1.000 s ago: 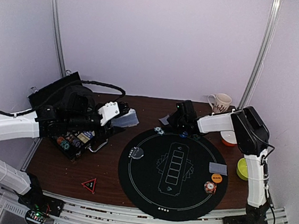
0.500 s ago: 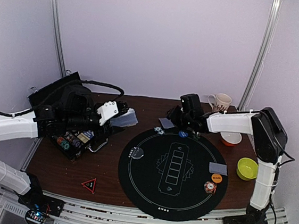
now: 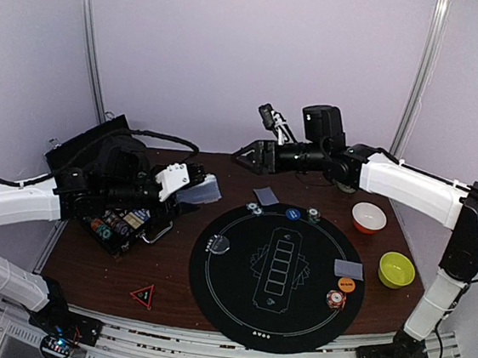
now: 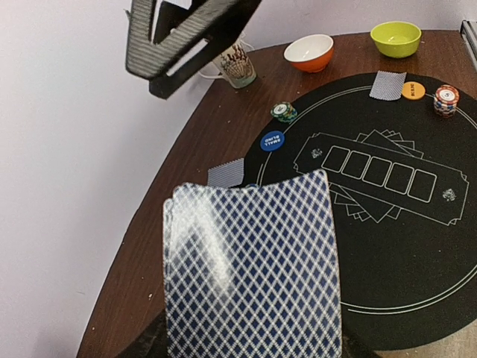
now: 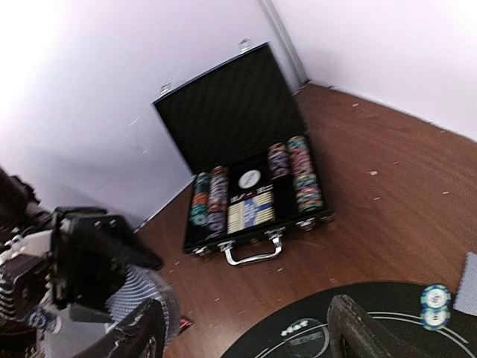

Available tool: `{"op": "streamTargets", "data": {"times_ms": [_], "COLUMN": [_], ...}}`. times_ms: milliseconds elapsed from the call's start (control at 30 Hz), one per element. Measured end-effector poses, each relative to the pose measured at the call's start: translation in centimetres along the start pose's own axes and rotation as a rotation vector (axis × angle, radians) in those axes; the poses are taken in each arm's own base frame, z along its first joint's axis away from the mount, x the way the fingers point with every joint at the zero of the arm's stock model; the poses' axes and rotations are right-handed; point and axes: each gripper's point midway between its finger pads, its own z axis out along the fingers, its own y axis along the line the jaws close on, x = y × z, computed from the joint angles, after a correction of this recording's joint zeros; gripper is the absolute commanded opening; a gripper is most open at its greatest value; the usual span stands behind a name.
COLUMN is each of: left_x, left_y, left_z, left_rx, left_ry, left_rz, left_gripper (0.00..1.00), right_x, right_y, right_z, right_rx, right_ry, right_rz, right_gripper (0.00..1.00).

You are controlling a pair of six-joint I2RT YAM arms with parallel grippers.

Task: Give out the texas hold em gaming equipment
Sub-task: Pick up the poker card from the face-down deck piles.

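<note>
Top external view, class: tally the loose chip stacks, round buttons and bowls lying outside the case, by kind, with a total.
Chip stacks: 3
Round buttons: 3
Bowls: 2
Total: 8

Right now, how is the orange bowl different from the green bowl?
The orange bowl is white inside, but the green bowl is green inside and out. The orange bowl sits farther back on the table, while the green bowl sits closer to the arms' bases. What they share: both stand upright and look empty, and both rest on the brown table to the right of the black mat.
</note>
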Motion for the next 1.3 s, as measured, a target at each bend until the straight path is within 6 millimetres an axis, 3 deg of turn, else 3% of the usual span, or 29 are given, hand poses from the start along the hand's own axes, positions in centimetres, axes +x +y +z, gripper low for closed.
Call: {"op": "streamTargets", "data": {"times_ms": [200,367,667,800,1300], "left_x": [0.0,-0.1,-0.2,-0.1,0.0], "left_y": [0.0,0.0,0.1,0.1,0.3], "left_z": [0.0,0.0,0.0,0.0,0.0], "left_rx": [0.000,-0.001,-0.003,-0.003,-0.013], "left_ry": [-0.001,-0.001,-0.004,-0.002,0.004], "left_rz": [0.005,0.008,0.008,0.011,0.023], "left_gripper": [0.56,0.56,0.56,0.56,0.55], "right_x": [3.6,4.6,5.2,6.2,5.6], "right_y": [4.4,6.0,4.9,4.2,4.1], "right_z": [1.8,2.8,4.9,5.0,4.4], "right_rx": [-0.192,-0.233,-0.139,-0.108,-0.063], "right_ry": [0.127,0.167,0.228,0.261,0.277], "right_rz": [0.049,0.045,-0.004,-0.008,-0.060], "right_gripper": [0.79,0.78,0.69,0.63,0.36]}}
